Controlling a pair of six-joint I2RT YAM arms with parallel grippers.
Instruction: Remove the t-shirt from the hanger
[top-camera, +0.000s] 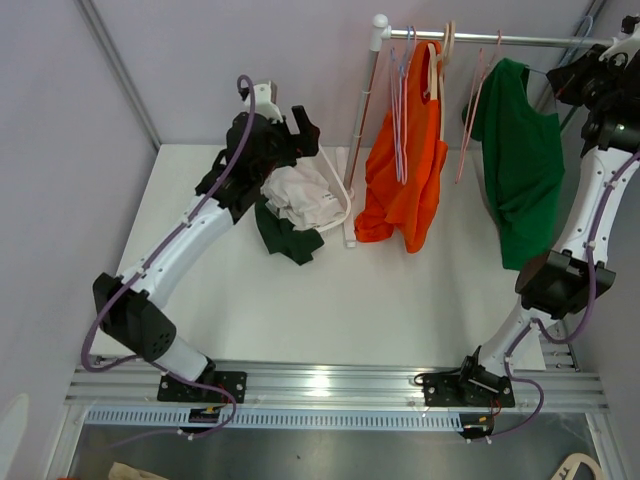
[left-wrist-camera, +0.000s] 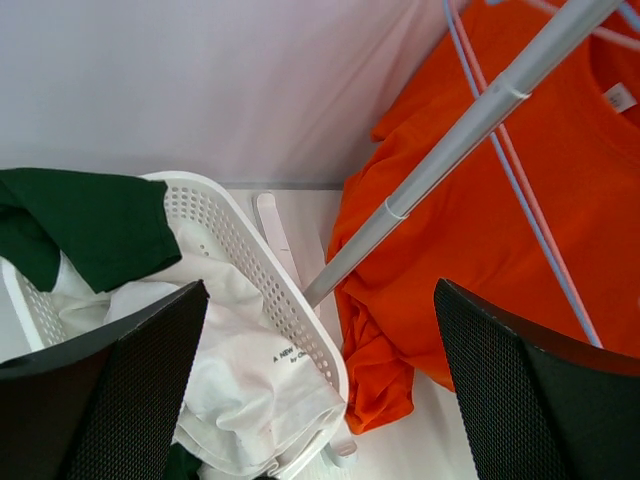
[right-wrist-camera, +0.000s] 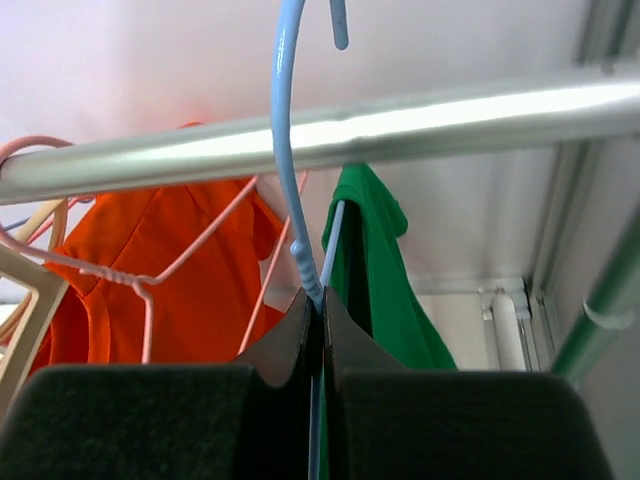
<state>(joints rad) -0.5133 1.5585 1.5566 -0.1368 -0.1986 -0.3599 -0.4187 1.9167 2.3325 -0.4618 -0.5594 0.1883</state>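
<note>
Right gripper (right-wrist-camera: 320, 305) is clamped shut on the blue hanger (right-wrist-camera: 285, 150), just under the right end of the rail (right-wrist-camera: 450, 115), likely to unhook the green t-shirt (right-wrist-camera: 375, 260). Left gripper (left-wrist-camera: 315, 295) hangs open and empty over the basket (left-wrist-camera: 215, 215).

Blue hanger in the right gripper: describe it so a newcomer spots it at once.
Follow the metal rail to its right end, where the green t-shirt hangs. The light-blue hanger carries that shirt, its neck pinched in the shut right gripper; the pink hangers beside it are bare.
</note>
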